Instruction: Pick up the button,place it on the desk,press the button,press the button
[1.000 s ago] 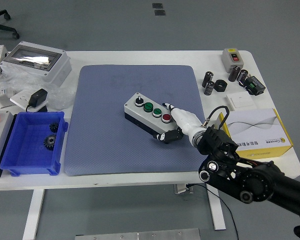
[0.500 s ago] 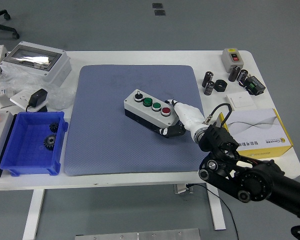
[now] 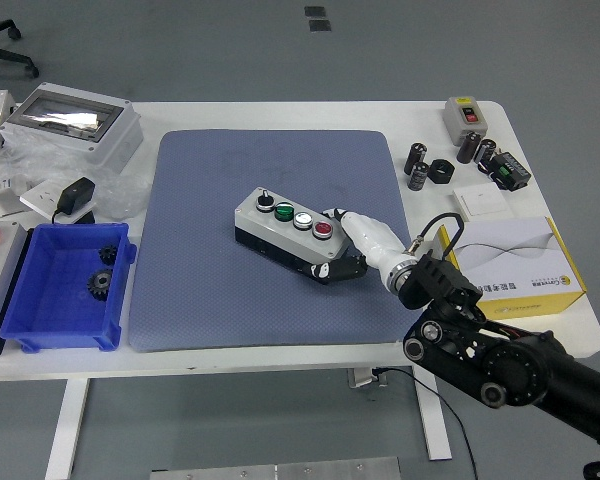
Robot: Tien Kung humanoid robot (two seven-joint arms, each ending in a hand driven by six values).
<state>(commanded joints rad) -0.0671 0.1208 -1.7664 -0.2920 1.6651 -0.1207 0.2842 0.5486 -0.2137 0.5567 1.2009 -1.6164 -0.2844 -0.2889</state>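
Observation:
The button box is a grey box with a black base. Along its top run a black knob, a green button, a pale button and a red button. It lies slanted on the blue mat, a little right of the mat's middle. My right hand, white with black fingers, comes in from the lower right and is shut on the box's right end, beside the red button. I cannot tell whether the box rests on the mat or hangs just above it.
A blue bin holding black gears stands at the left, and a grey enclosure with a clear lid at the back left. A yellow and white carton lies close to my right arm. Black capacitors and a small switch box sit at the back right.
My right hand has moved the button box a little to the left, and the box has turned slightly. The hand's hold on its right end is unchanged.

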